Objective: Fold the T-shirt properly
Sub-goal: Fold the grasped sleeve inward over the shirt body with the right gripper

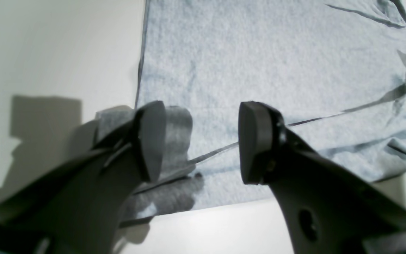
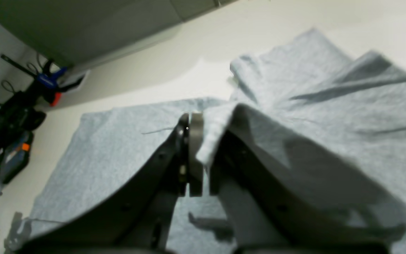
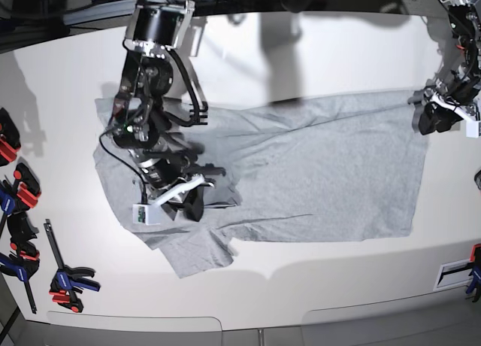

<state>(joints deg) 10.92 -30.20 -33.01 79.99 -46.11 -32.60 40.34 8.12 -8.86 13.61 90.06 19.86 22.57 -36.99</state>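
T-shirt look: T-shirt [image 3: 316, 173], light heather-grey, plain side up, no lettering showing; its edges are plain grey.
Where it lies: spread on the white table [image 3: 301, 286], between the two claws.
Long axis: runs across the base view from side to side, straight hem end at the left gripper [image 1: 201, 141], sleeves at the right gripper [image 2: 203, 155].
Sleeve: one short sleeve [image 3: 197, 256] juts out toward the near table edge just beside the right claw.
Texture: soft mottled knit, mostly flat, with shallow creases and a raised ridge near the right claw (blurred in that wrist view).
Left claw: jaws spread wide, dark rounded pads [image 1: 150, 139] poised over the hem corner, with the dark fold line running between them.
Right claw: jaws pressed together, pinching a lifted fold of the cloth that drapes over one finger.
Clamps: spring clamps [image 3: 68, 278] lie on the table edge well apart from the right claw.
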